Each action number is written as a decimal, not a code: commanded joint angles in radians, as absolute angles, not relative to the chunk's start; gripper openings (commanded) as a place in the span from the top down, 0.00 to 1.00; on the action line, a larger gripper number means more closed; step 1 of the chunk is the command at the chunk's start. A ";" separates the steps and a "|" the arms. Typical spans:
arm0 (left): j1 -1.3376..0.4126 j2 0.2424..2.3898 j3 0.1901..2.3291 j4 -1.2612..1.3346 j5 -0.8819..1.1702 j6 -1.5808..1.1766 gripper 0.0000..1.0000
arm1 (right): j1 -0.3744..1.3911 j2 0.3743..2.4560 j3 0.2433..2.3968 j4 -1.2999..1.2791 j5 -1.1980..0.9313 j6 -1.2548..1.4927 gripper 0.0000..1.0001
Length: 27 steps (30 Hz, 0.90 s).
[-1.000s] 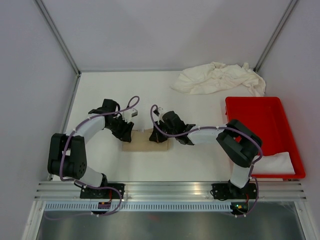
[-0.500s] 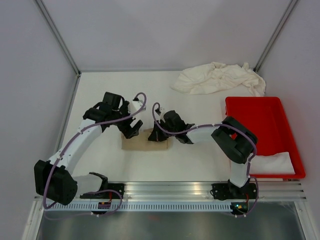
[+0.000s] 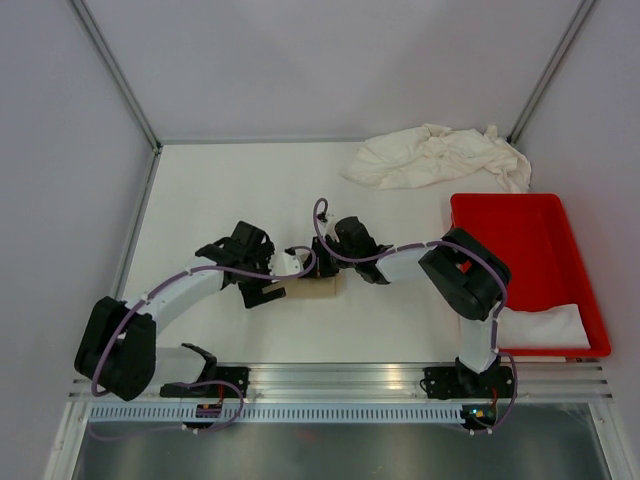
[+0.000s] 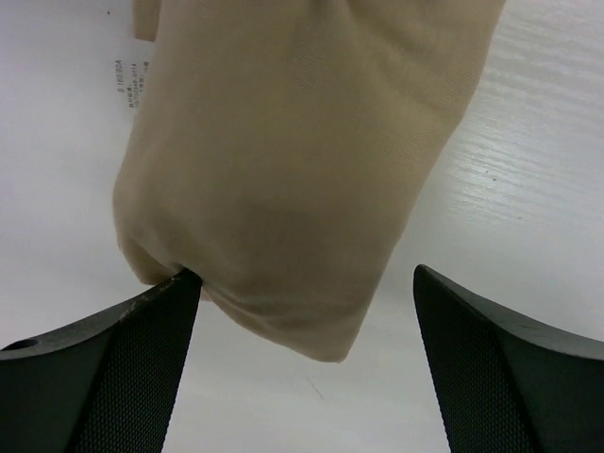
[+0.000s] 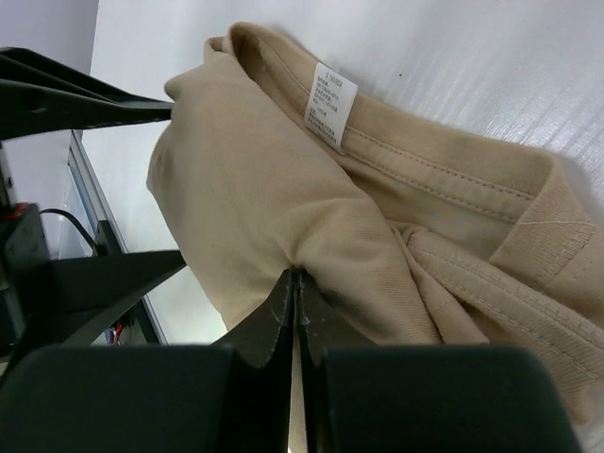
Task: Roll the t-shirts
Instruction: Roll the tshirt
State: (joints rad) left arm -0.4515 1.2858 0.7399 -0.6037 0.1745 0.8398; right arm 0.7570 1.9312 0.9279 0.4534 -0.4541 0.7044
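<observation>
The tan t-shirt (image 3: pixel 312 289) lies as a short roll on the white table between my two grippers. In the left wrist view the tan roll's end (image 4: pixel 293 160) sits between the wide-open jaws of my left gripper (image 4: pixel 307 316), the left finger (image 4: pixel 113 377) touching the cloth. My right gripper (image 5: pixel 298 279) is shut, pinching a fold of the tan t-shirt (image 5: pixel 255 198) just below its white neck label (image 5: pixel 330 106). From above, the left gripper (image 3: pixel 272 290) is at the roll's left end and the right gripper (image 3: pixel 322 268) at its far side. Cream-white t-shirts (image 3: pixel 440 157) lie crumpled at the back right.
A red plastic tray (image 3: pixel 470 215) stands at the right edge of the table with a folded white cloth (image 3: pixel 545 325) in its near end. Grey walls close in the table on three sides. The metal rail with the arm bases (image 3: pixel 340 380) runs along the front.
My left gripper stayed at the roll's left end, and its jaws opened wide. The right gripper stayed pinched on the tan cloth and shifted slightly back.
</observation>
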 commanded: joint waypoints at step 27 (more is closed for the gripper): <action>-0.298 1.227 0.776 -0.796 0.440 0.939 0.98 | 1.021 1.239 0.499 0.397 -0.106 -0.454 0.40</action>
